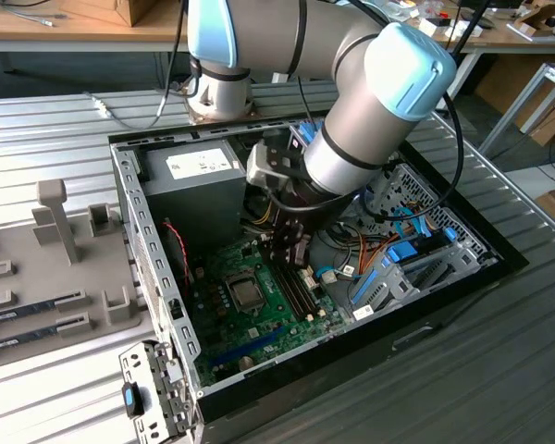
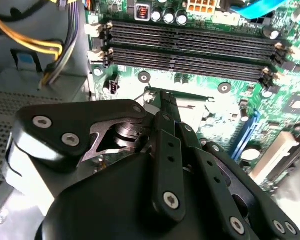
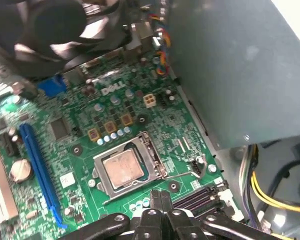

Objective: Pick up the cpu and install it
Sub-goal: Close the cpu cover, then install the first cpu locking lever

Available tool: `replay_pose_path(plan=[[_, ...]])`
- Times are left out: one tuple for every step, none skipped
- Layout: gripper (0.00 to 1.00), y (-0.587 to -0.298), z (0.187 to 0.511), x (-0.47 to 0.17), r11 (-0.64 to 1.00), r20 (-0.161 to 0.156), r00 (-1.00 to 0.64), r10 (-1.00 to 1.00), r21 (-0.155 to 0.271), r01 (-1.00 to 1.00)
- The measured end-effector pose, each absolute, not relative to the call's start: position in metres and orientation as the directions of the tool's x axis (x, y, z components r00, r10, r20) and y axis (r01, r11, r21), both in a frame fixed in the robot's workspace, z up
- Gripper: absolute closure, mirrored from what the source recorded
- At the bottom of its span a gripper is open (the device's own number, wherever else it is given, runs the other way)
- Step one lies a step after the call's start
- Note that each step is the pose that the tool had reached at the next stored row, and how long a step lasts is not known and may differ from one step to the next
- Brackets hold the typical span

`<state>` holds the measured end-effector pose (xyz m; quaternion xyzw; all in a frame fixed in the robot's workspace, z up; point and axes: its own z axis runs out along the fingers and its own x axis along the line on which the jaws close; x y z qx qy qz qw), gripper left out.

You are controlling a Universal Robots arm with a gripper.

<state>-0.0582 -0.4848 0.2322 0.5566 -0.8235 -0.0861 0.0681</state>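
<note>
The cpu (image 3: 122, 170) lies flat in the motherboard socket, its silver top framed by the metal retention bracket; in the exterior view it is a small grey square (image 1: 245, 294) on the green board inside the open computer case. My gripper (image 1: 288, 262) hangs inside the case just above and beside the socket, over the memory slots. In both wrist views its two dark fingers are pressed together, shut, with nothing between them (image 3: 160, 194) (image 2: 166, 98). The fingertips are a short way from the cpu and do not touch it.
The grey power supply (image 1: 199, 180) walls in the socket on one side, with yellow cables (image 2: 35, 45) beside it. Empty memory slots (image 2: 190, 47), a blue expansion slot (image 3: 37, 170) and a black fan (image 3: 65, 25) surround the socket. A grey fixture tray (image 1: 65, 268) sits at the exterior view's left.
</note>
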Motion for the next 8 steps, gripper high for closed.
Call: replay_pose_path(plan=[[0.89, -0.4849, 0.2321, -0.0582, 0.334, 0.016, -0.339, -0.941, 0.218, -0.917], [0.89, -0.4849, 0.2321, -0.0581, 0.317, 0.016, -0.321, -0.947, 0.218, -0.923], [0.89, -0.4848, 0.232, -0.0581, 0.3, 0.016, -0.304, -0.952, 0.218, -0.929], [0.89, -0.4849, 0.232, -0.0582, 0.282, 0.016, -0.285, -0.958, 0.218, -0.935], [0.89, -0.4849, 0.232, -0.0582, 0.262, 0.016, -0.265, -0.964, 0.218, -0.94], [0.89, -0.4848, 0.2319, -0.0582, 0.245, 0.016, -0.248, -0.969, 0.218, -0.945], [0.89, -0.4848, 0.2319, -0.0582, 0.227, 0.016, -0.229, -0.973, 0.218, -0.949], [0.89, -0.4849, 0.2318, -0.0582, 0.21, 0.016, -0.211, -0.977, 0.218, -0.953]])
